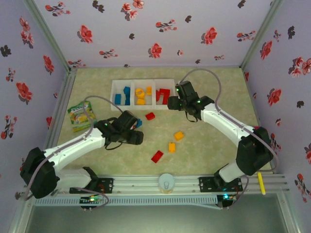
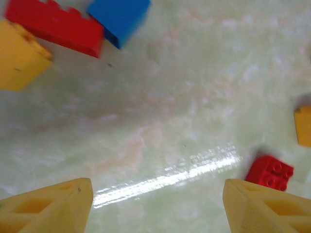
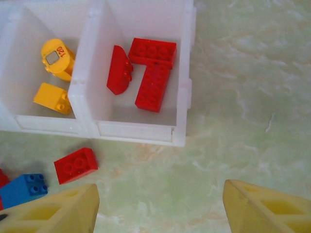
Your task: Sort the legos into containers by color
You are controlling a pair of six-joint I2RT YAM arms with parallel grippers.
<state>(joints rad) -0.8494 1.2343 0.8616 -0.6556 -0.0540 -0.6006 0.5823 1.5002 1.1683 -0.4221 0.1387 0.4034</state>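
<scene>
**Both pincers spread, empty**

Left pincer (image 2: 158,206) spread over tabletop (image 2: 194,97); right pincer (image 3: 160,206) spread near tray (image 3: 187,92). Right compartment: long red brick (image 3: 153,87), long axis running toward the pincer. Middle: yellow bricks (image 3: 53,97). Left: blue bricks (image 1: 127,94). Loose legos (image 1: 171,147) scattered on tabletop.

Glossy plastic legos (image 3: 75,165), translucent white tray (image 3: 131,130)

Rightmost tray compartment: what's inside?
Three red legos lie in the end compartment: one curved piece, two long bricks touching in an L. Floor under them is covered; nothing else shows.
</scene>
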